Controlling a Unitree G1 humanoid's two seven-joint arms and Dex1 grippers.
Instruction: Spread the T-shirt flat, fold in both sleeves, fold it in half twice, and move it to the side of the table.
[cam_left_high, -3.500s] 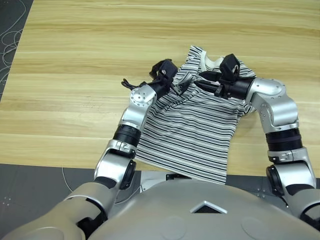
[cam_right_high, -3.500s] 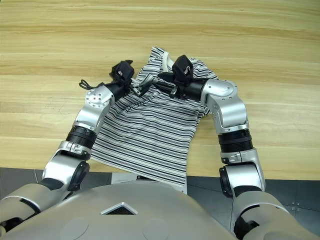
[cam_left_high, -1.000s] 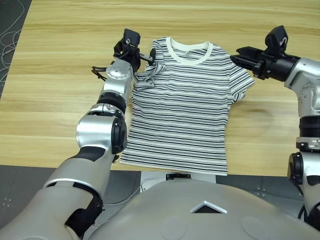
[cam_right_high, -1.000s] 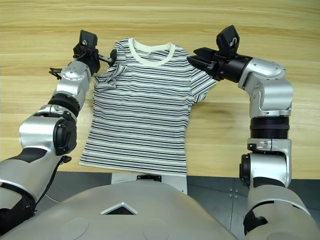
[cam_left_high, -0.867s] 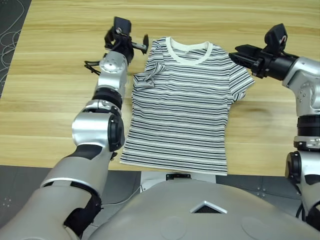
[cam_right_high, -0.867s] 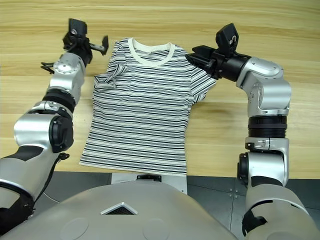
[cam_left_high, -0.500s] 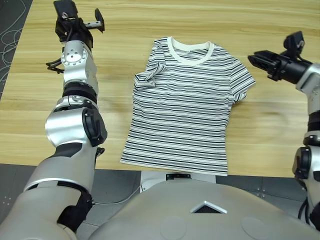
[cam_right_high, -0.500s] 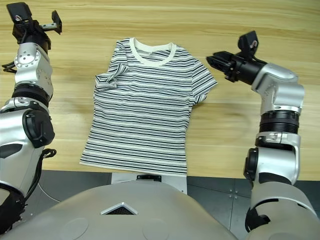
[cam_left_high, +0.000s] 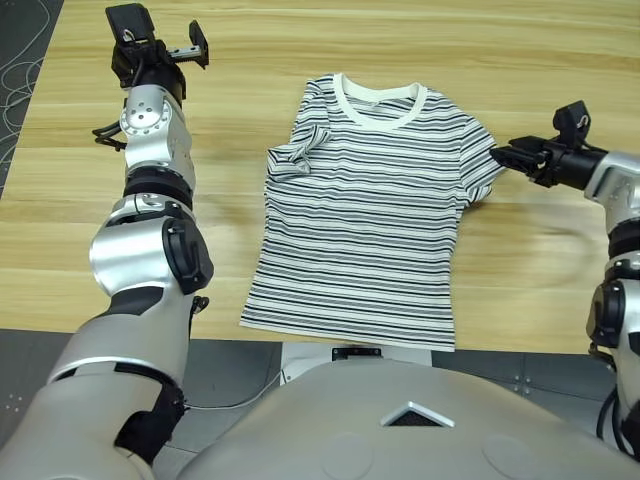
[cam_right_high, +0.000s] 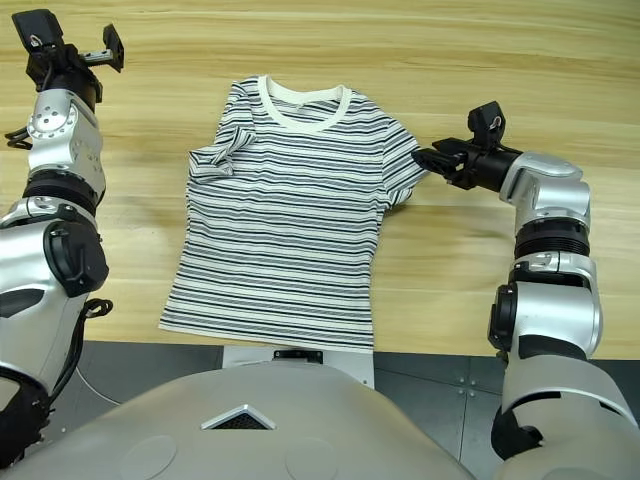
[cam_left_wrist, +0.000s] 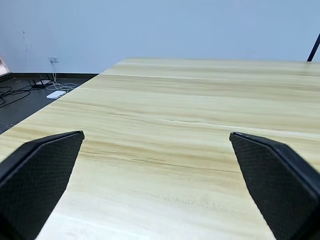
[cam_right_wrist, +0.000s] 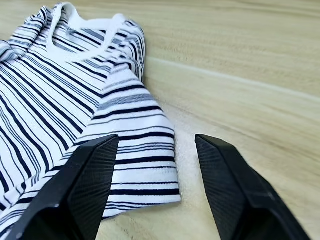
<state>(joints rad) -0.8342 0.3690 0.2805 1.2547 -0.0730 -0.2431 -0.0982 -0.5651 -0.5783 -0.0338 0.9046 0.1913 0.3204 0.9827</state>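
A black-and-white striped T-shirt with a cream collar lies face up on the wooden table, hem toward me. Its sleeve on my left is crumpled inward; the sleeve on my right lies flat. My right gripper is open and low, just beside the edge of that right sleeve, with the sleeve hem between and below its fingers. My left gripper is open and raised at the far left of the table, well away from the shirt, over bare wood.
The table's near edge runs just below the shirt's hem. Dark floor with cables lies off the table's left side. Bare wood stretches to the left, right and far side of the shirt.
The shirt went from bunched between both grippers to spread flat. My left gripper let go and swung far out to the left. My right gripper dropped back to the right sleeve's edge.
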